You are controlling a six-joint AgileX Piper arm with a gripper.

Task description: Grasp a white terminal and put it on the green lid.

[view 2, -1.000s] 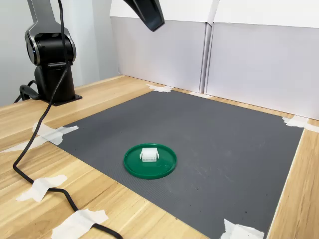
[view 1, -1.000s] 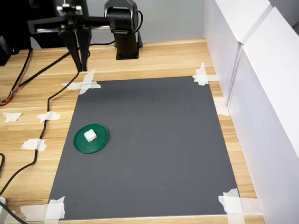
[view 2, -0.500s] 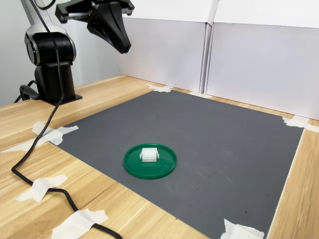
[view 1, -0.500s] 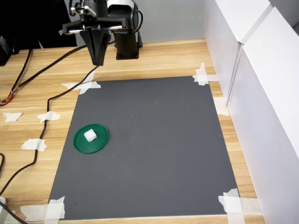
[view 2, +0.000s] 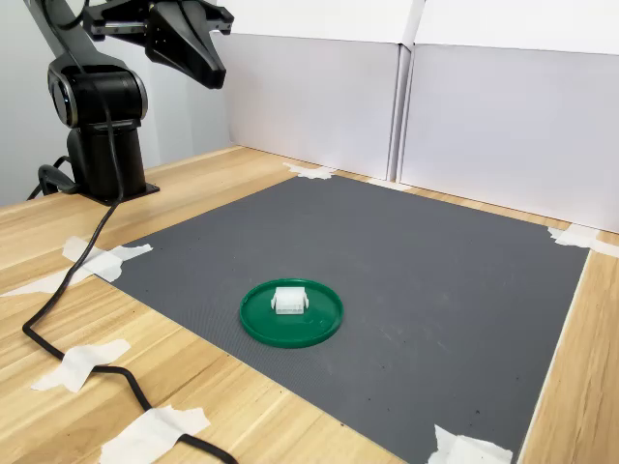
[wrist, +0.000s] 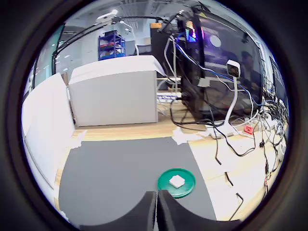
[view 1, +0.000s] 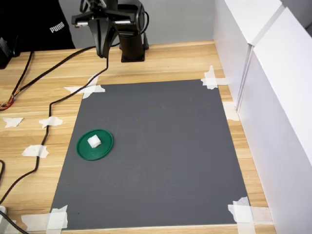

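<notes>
**So, terminal's sitting on the lid**

First exterior view: the white terminal (view 1: 94, 141) rests on the green lid (view 1: 95, 145). Wrist view: fingers (wrist: 149, 211) pressed together, empty. Second exterior view: gripper (view 2: 215, 75) hangs well apart from the lid, above the tabletop (view 2: 193, 184).

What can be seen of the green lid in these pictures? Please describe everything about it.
The green lid is a flat round disc, dark green, apparently of glossy plastic, with a slightly raised rim. It lies flat on the grey mat, near the mat's edge at the first exterior view's left. The white terminal rests on it, a little off centre. Nothing else touches it; the gripper hangs far away, by the arm's base.
</notes>
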